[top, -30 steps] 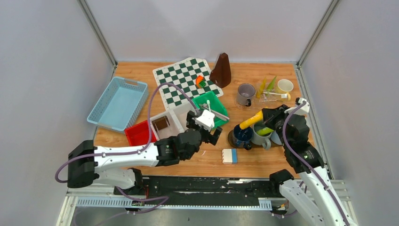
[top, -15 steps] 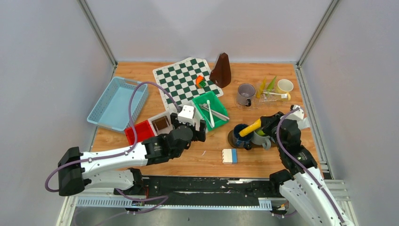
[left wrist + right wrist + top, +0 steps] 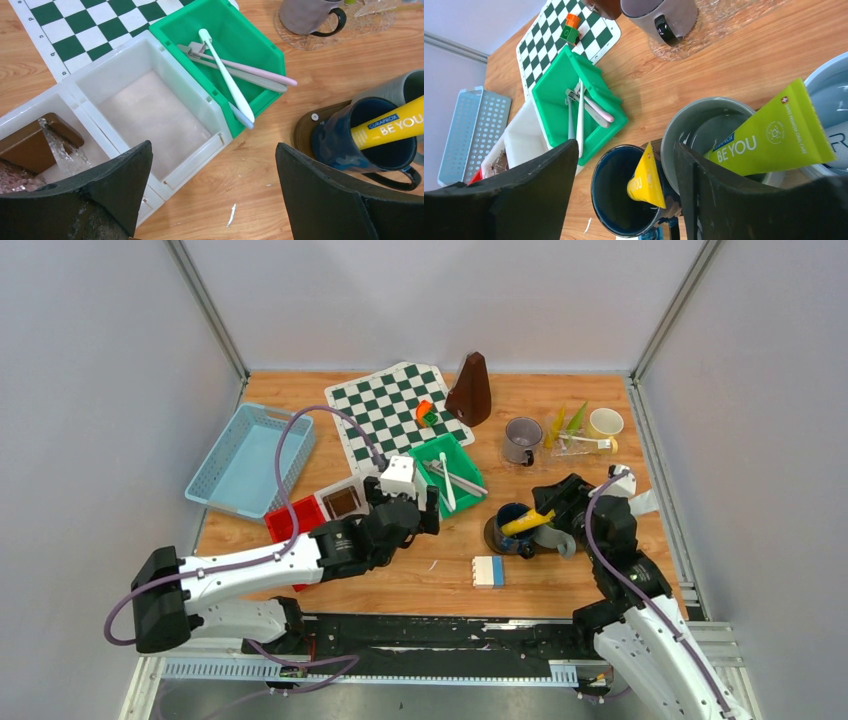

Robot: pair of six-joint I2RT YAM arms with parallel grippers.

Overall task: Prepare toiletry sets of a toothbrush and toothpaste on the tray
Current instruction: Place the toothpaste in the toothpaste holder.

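Left jaws: spread wide, empty, above white bin (image 3: 150, 115).
Right jaws: parted, gripping nothing, over dark blue mug (image 3: 611, 196) holding yellow tube (image 3: 646, 182).
Around: green bin (image 3: 240, 29) of toothbrushes (image 3: 227, 80); grey-green mug (image 3: 701, 131) with green tube (image 3: 774, 135).
Cut off: light blue mug (image 3: 830, 87), right edge.

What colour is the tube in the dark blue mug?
Yellow tube, clearest in left wrist view.

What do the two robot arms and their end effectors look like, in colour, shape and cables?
Both the left arm and the right arm have white links with black joints, and a purple cable loops along each. The left end effector and right end effector each have two broad, matt black fingers with blunt tips.
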